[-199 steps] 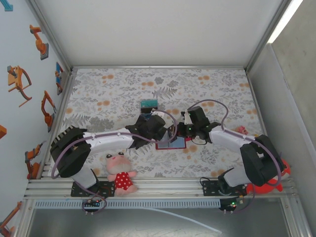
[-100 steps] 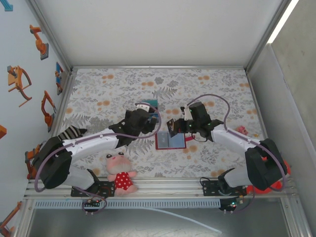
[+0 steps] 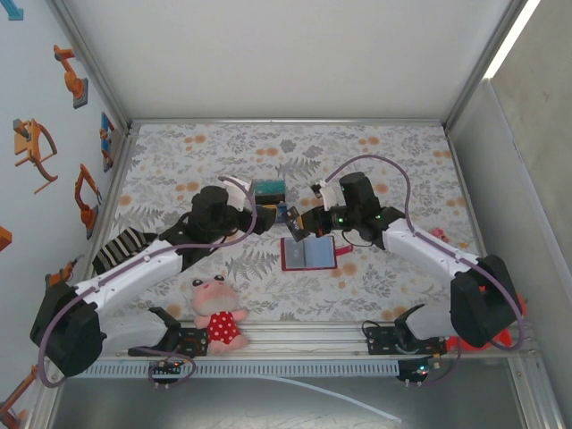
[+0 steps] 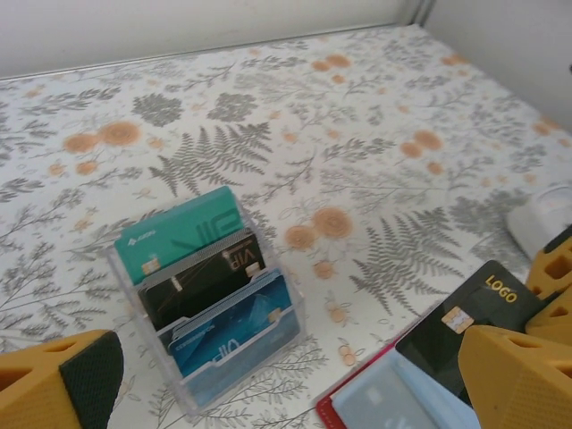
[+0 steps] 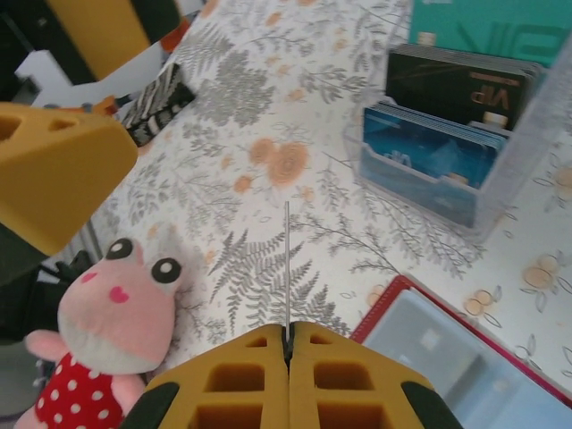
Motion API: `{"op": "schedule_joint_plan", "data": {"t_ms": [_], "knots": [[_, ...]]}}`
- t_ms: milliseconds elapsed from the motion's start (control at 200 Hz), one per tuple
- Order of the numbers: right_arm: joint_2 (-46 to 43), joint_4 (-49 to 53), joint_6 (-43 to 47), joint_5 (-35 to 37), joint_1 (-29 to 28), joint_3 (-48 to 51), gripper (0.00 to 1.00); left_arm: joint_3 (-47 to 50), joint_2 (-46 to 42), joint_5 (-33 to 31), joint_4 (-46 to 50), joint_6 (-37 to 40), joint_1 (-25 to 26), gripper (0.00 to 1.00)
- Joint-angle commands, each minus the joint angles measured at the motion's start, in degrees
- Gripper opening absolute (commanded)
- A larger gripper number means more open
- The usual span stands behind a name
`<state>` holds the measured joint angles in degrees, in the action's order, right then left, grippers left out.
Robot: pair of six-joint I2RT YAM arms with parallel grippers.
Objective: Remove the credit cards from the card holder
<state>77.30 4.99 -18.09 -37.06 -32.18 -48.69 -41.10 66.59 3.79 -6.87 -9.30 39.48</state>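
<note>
Right pincer [image 5: 287,332] pinches black card [image 4: 474,313] over card holder's [image 3: 308,255] far edge; left pincer [image 4: 286,380] gapes. We'd keep it upright for the clear stand [image 4: 206,393] beyond.

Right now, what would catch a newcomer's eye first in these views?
The right gripper is shut on a thin black card with a gold logo, beside the open red folding wallet. Just beyond stands a clear plastic stand of teal, black and blue cards.
</note>
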Motion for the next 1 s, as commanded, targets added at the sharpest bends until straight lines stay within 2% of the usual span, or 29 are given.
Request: {"op": "schedule_joint_plan", "data": {"t_ms": [0,190,436,576,731,861,942,997], "knots": [[-2.2,1.5,5.0,-6.5,-0.5,-2.1,0.02,-1.0,-0.8,13.8,1.0,2.4,-1.9,0.97],[-2.9,4.2,8.4,-11.1,-0.6,-3.6,0.02,-4.0,1.3,25.2,4.9,6.4,-2.9,1.0],[-2.5,7.7,11.9,-15.0,-1.0,-5.7,0.02,-7.5,6.0,35.2,7.4,8.9,-2.9,0.85],[-2.3,9.3,13.7,-15.7,-1.1,-6.4,0.02,-9.4,7.8,38.4,10.5,10.6,-2.9,0.64],[-2.3,10.2,14.9,-15.5,-1.1,-6.6,0.02,-9.8,8.8,41.6,11.7,11.3,-2.9,0.27],[-2.7,9.3,14.4,-14.5,-1.1,-6.6,0.05,-9.4,8.7,43.1,11.7,11.1,-2.9,0.01],[-3.1,8.1,13.2,-12.4,-1.1,-6.3,0.09,-9.1,8.4,43.1,11.8,11.0,-2.9,0.0],[-3.5,7.4,12.4,-11.2,-1.0,-6.0,0.16,-8.7,7.8,43.1,11.2,10.5,-3.0,0.0]]}}
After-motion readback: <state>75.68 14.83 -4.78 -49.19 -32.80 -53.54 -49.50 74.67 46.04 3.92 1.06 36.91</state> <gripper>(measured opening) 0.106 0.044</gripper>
